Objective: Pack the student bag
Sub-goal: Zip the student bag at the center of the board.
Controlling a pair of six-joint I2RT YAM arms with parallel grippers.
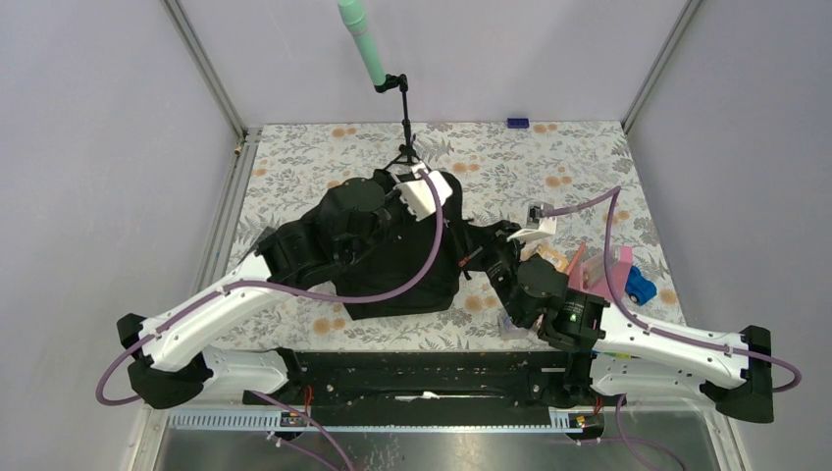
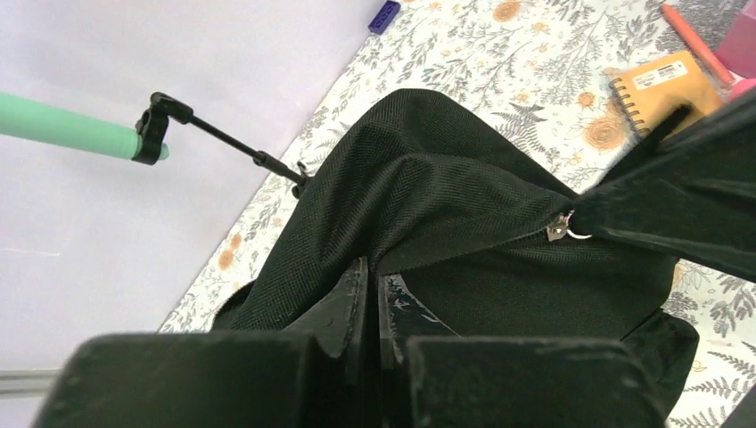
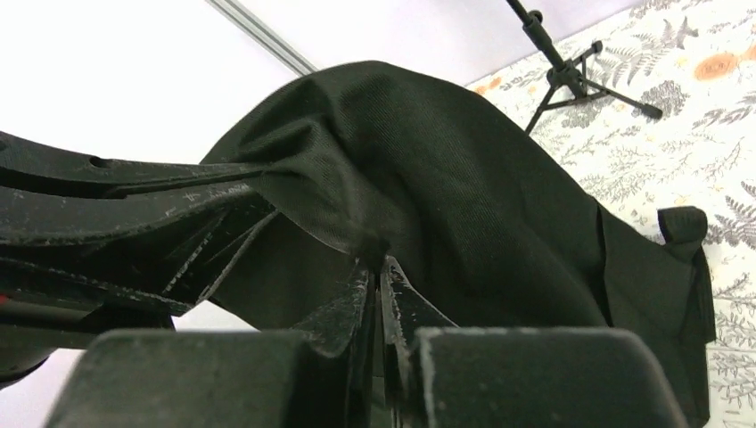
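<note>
Left fingers (image 2: 348, 301) tight on student bag (image 2: 428, 169)

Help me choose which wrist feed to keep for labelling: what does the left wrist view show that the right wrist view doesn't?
Only the left wrist view: the zipper pull, the tan spiral notebook and the green tube clamped on the stand. Only the right wrist view: the tripod feet of that stand and a webbing tab at the bag's edge. Both: the black student bag, the floral tablecloth, and each view's own hand shut on bag fabric: left hand, right hand.
</note>
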